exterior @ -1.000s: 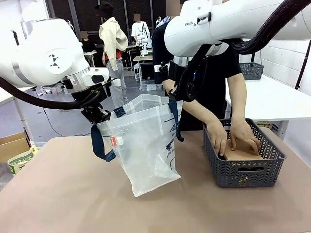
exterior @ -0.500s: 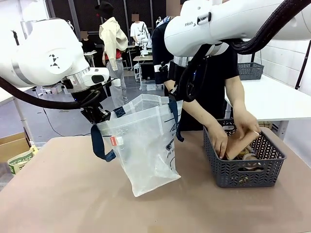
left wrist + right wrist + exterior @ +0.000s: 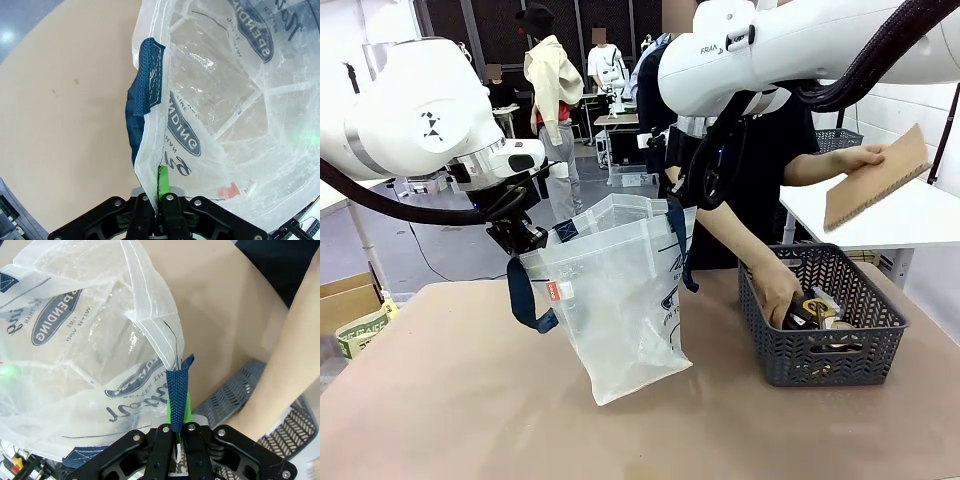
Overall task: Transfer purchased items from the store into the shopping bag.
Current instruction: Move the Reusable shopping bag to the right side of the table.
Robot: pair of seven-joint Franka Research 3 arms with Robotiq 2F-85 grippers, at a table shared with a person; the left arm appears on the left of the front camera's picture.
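The left gripper [image 3: 525, 238] is clenched on the rim of the bag [image 3: 620, 310], with the thin white plastic pinched between its green pads [image 3: 161, 180]. A navy strap [image 3: 147, 85] is seen just beyond the fingertips in the left wrist view. The right gripper [image 3: 680, 205] is clamped on the opposite rim, where another strap end [image 3: 177, 390] is nipped between its fingers. The mouth of the bag is held open between the two grippers. Its body is hung below them, with its bottom corner reaching the table [image 3: 440, 400]. A dark grey basket [image 3: 820, 350] is set on the table below the right gripper, on the side away from the left one and apart from the bag. A person's hand [image 3: 778, 290] is placed inside it among small loose items. A tan spiral-bound notebook is held up by the person's other hand [image 3: 860, 158], well above the basket and far to the outer side of the right gripper, about level with it.
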